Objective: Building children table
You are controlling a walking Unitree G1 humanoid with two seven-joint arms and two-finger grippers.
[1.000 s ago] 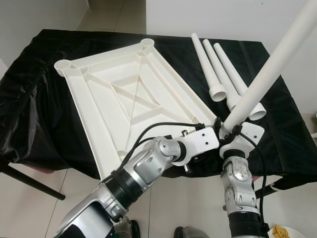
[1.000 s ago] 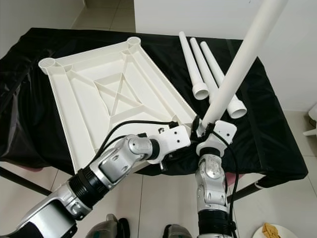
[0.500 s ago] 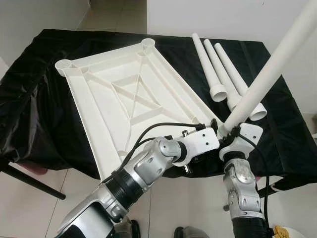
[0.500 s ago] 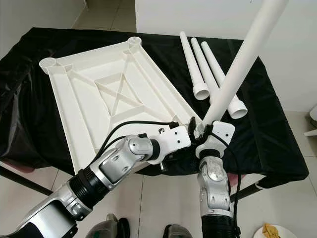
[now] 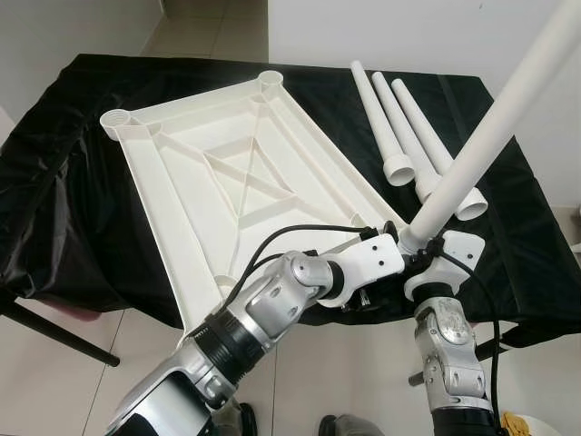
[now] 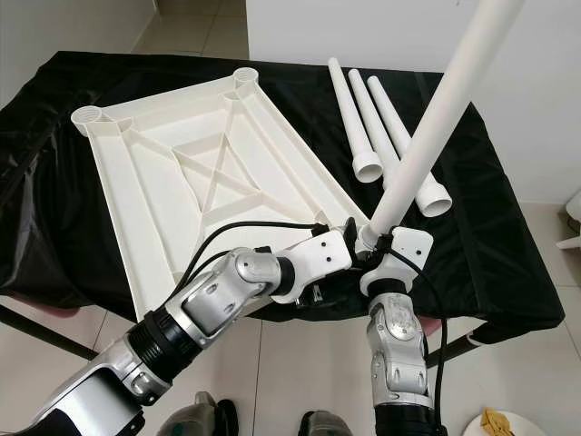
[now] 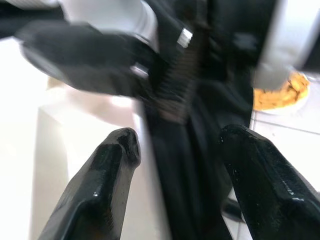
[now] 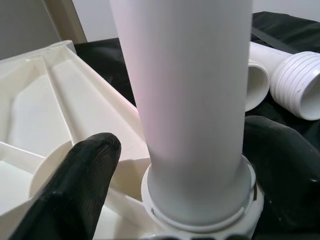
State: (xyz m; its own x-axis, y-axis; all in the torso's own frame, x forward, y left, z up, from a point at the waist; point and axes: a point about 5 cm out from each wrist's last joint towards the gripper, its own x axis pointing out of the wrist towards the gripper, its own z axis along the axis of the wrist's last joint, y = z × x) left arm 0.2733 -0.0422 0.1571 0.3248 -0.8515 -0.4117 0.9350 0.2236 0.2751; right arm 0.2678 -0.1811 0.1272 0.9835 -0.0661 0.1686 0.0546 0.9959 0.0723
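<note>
The white table top (image 5: 241, 177) lies upside down, ribs up, on the black-draped bench (image 5: 64, 191), its near right corner hidden under the two silver arms. From the left eye view, a long white leg (image 5: 495, 136) rises out of that near right corner, leaning up and to the right. The right end effector (image 5: 419, 247) sits at the leg's foot, the left end effector (image 5: 386, 272) just beside it at the bench's near edge. Three spare legs (image 5: 404, 136) lie side by side on the cloth to the far right of the top, apart from it.

The right eye view gives the same layout: round sockets at the top's far left corner (image 6: 87, 115) and far corner (image 6: 244, 75), both open.

In the left wrist view, blurred, the left end effector's fingers (image 7: 107, 180) stand spread with nothing between them; black cloth and a white edge of the top lie beyond.

In the right wrist view, the leg fills the middle, its lower end seated in a ringed socket (image 8: 200, 210) of the top. The right end effector's two black fingers (image 8: 75, 185) flank the leg low down, one on each side; whether they press it I cannot tell. Two open ends of the spare legs show behind.
</note>
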